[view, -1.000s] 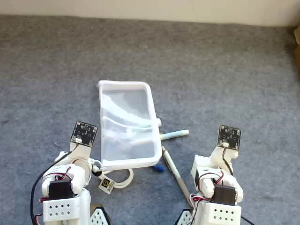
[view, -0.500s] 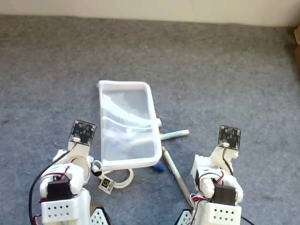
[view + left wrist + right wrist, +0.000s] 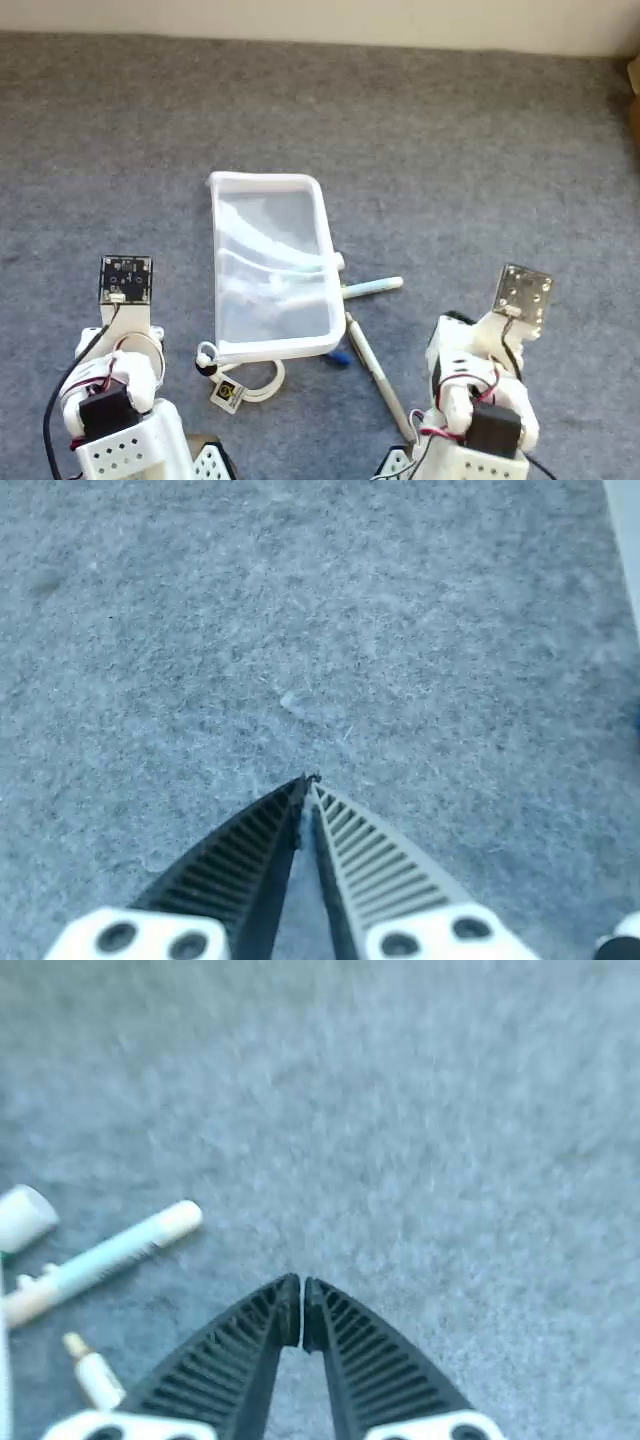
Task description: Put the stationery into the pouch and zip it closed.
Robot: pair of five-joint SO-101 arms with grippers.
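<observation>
Swinging outward from the pouch (image 3: 272,265) over the last second, with left gripper (image 3: 305,782) and right gripper (image 3: 302,1295) both pressed together, holding nothing. Leaving pale pen (image 3: 372,287) and grey pen (image 3: 375,368) just right of the pouch, outside it; probably repositioning before a pick.

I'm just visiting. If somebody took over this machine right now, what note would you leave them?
The left gripper is shut and empty, over the carpet beside the pouch.
The right gripper is shut and empty, near the pens.
The teal pen and grey pen lie outside the pouch, beside it.
Done: nothing certain; I cannot tell if the zip is open.
Left: pens in, zip closed.
</observation>
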